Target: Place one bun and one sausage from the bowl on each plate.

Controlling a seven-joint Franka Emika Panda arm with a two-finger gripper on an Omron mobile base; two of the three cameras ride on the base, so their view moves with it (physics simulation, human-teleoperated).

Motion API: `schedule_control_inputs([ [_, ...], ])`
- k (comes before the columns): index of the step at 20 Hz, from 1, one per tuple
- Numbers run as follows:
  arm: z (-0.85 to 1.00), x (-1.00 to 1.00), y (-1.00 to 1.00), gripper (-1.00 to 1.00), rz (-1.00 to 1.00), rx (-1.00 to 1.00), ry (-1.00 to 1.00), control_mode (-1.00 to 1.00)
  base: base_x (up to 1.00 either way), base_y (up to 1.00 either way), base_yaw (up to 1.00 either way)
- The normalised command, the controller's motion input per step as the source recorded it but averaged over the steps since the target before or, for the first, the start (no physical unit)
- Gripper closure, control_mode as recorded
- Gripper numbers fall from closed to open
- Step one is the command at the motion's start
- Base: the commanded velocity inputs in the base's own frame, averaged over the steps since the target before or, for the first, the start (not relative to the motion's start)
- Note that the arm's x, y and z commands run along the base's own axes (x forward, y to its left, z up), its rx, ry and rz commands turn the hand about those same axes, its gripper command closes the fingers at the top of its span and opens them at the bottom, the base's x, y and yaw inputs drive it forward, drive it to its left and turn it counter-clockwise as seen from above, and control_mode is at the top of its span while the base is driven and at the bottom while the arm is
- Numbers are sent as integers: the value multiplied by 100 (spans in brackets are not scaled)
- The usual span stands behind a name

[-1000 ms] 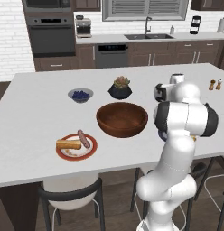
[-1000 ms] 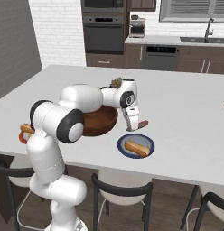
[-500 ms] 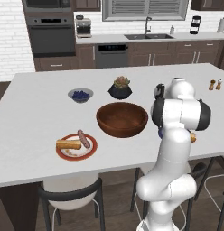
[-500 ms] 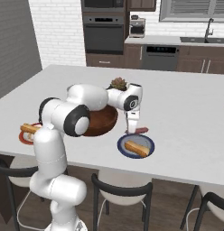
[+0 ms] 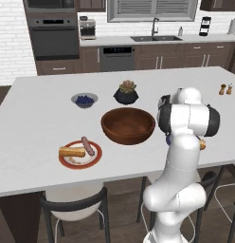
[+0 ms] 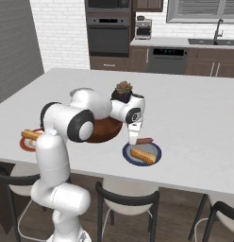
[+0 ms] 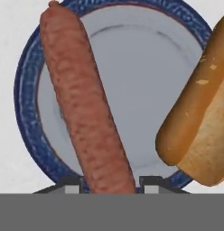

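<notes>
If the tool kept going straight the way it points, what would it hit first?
The blue plate right beneath it, probably; the sausage held in the tool would likely touch down first, beside the bun.

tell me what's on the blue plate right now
On the blue plate lies a bun, and a sausage gripped by the hand hangs over it. Whether the sausage touches the plate cannot be seen.
</notes>
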Motion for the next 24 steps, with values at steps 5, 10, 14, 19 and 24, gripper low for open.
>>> schedule_control_inputs([
  [5,-23,0,-30,-100,-2,-1,-2,-100,0,0,0],
  [10,71,-11,-6,-100,-3,10,-30,-100,0,0,0],
  [14,100,-44,0,-100,-6,2,-46,-100,0,0,0],
  [19,100,-94,-4,-100,-6,1,-47,-100,0,0,0],
  [24,100,-100,22,-100,3,-2,-57,-100,0,0,0],
])
